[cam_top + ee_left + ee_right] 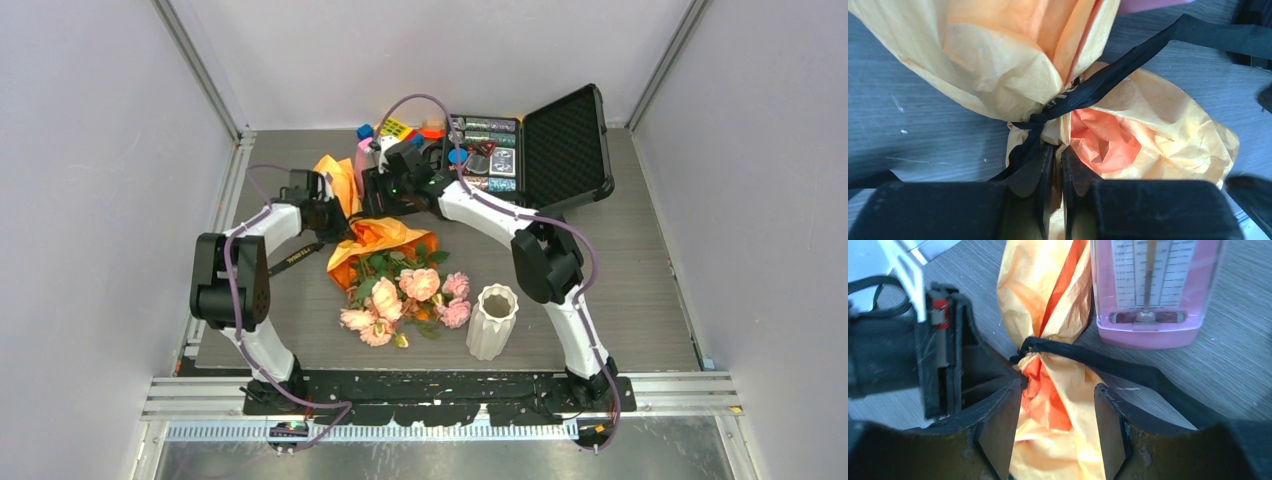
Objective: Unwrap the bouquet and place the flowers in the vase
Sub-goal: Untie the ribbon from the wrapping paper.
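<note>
Obs: left gripper (1058,152) clenched on crinkled orange paper wrap (998,65), black ribbon knot (1037,120) at its 12 o'clock; right gripper (1058,390) released astride.

Wrapped bouquet (385,262) lies on table (640,300).
Left gripper (338,222) and right gripper (372,212) sit at its paper end; vase (492,322) stands beside blooms (420,284).

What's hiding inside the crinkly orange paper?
Pink and peach roses poke out of the open end of the orange paper. Their stems go inside, where the paper hides them, so I can't see those. A black ribbon is knotted around it.
</note>
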Tool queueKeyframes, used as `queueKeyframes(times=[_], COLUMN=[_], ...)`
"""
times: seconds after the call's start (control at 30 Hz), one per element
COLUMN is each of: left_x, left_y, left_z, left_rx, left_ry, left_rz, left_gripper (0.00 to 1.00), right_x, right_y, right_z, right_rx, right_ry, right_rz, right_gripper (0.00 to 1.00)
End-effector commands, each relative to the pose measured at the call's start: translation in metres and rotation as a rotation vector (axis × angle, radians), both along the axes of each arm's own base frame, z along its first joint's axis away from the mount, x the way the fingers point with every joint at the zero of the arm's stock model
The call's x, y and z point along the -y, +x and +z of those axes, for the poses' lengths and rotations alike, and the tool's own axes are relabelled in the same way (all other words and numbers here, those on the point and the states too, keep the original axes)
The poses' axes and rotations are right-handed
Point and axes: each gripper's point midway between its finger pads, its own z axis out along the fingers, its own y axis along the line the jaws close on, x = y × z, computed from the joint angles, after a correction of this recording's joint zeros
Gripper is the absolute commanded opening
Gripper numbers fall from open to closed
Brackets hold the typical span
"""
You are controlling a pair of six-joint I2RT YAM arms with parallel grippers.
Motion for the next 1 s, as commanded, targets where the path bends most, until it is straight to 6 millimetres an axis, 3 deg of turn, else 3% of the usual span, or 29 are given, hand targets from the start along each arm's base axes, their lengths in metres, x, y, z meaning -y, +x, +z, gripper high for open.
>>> queueKeyframes(times=[0.0, 0.2, 0.43, 0.47, 0.53, 0.57, 0.7, 0.83, 0.97], left_x=[0.004, -0.005, -0.014, -0.016, -0.015, -0.012, -0.003, -0.001, -0.002], left_y=[-0.01, -0.014, -0.014, -0.016, -0.022, -0.023, -0.034, -0.038, -0.042], left_z=[-0.004, 0.007, 0.04, 0.04, 0.035, 0.033, 0.011, -0.005, -0.016], left_rx=[0.042, 0.097, 0.199, 0.206, 0.207, 0.219, 0.196, 0.165, 0.141], left_ry=[-0.041, -0.007, 0.015, 0.012, -0.007, -0.027, -0.078, -0.082, -0.07], left_rz=[0.076, 0.09, 0.151, 0.164, 0.181, 0.181, 0.164, 0.149, 0.136], left_gripper=[0.15, 0.27, 0.46, 0.46, 0.27, 0.22, 0.17, 0.03, 0.0], right_x=[-0.021, -0.019, -0.013, -0.012, -0.011, -0.01, -0.008, -0.01, -0.014], right_y=[0.0, -0.005, -0.019, -0.02, -0.022, -0.022, -0.021, -0.02, -0.019], right_z=[-0.016, -0.04, -0.068, -0.072, -0.077, -0.08, -0.084, -0.069, -0.045], right_rx=[-0.035, -0.068, -0.124, -0.129, -0.137, -0.14, -0.143, -0.126, -0.094], right_ry=[0.027, -0.002, -0.02, -0.023, -0.031, -0.037, -0.044, -0.031, -0.004], right_rz=[0.043, 0.044, 0.041, 0.038, 0.033, 0.03, 0.023, 0.023, 0.03], right_gripper=[0.59, 0.49, 0.25, 0.24, 0.21, 0.19, 0.18, 0.18, 0.23])
